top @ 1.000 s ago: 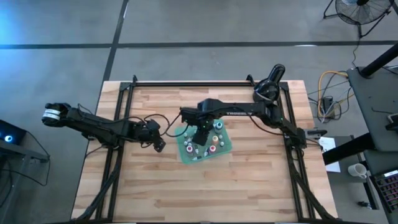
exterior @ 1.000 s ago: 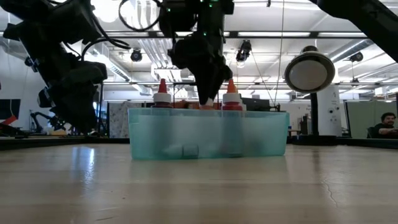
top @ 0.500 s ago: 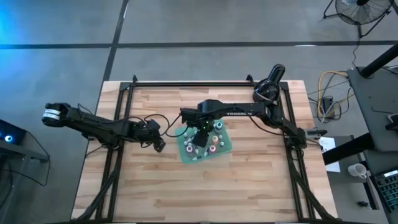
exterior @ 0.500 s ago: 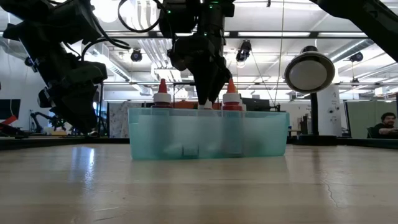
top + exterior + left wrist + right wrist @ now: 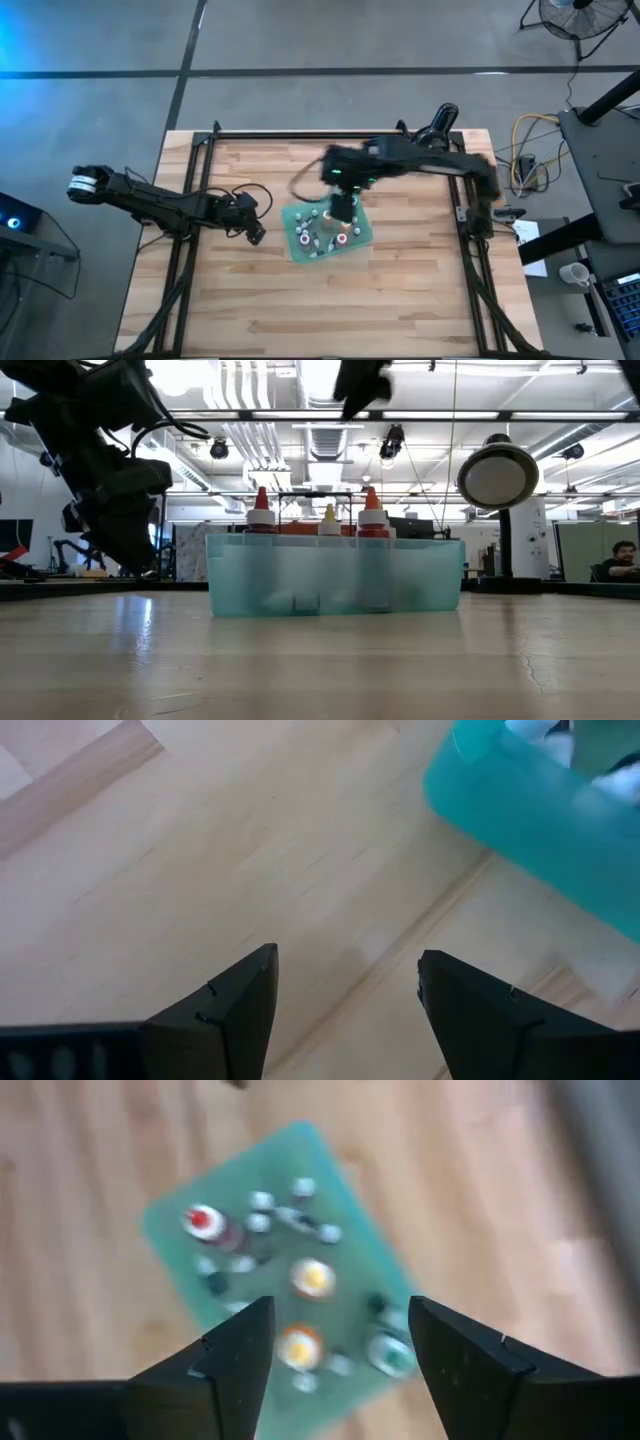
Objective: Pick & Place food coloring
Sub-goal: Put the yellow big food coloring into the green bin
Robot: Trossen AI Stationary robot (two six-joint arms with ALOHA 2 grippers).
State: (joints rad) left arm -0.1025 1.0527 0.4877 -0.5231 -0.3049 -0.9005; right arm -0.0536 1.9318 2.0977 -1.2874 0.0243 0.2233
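Now we see the right gripper (image 5: 335, 1360) above the teal tray (image 5: 362, 238), fingers spread wide and holding nothing. Small white-capped food coloring bottles (image 5: 312, 1277) stand inside the tray on the wooden table (image 5: 260, 300). Our left gripper (image 5: 345, 1005) waits just beside the tray, fingers also wide and empty

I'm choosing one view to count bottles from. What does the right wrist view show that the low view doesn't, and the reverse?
Only the right wrist view: the bottles from above, spread across the tray's floor, with the open right gripper above them, holding nothing.
Only the low view: the bottle tips standing upright above the tray wall, the left gripper beside the tray, and the round lamp behind.
Both: the teal tray with bottles inside, on the wooden table.
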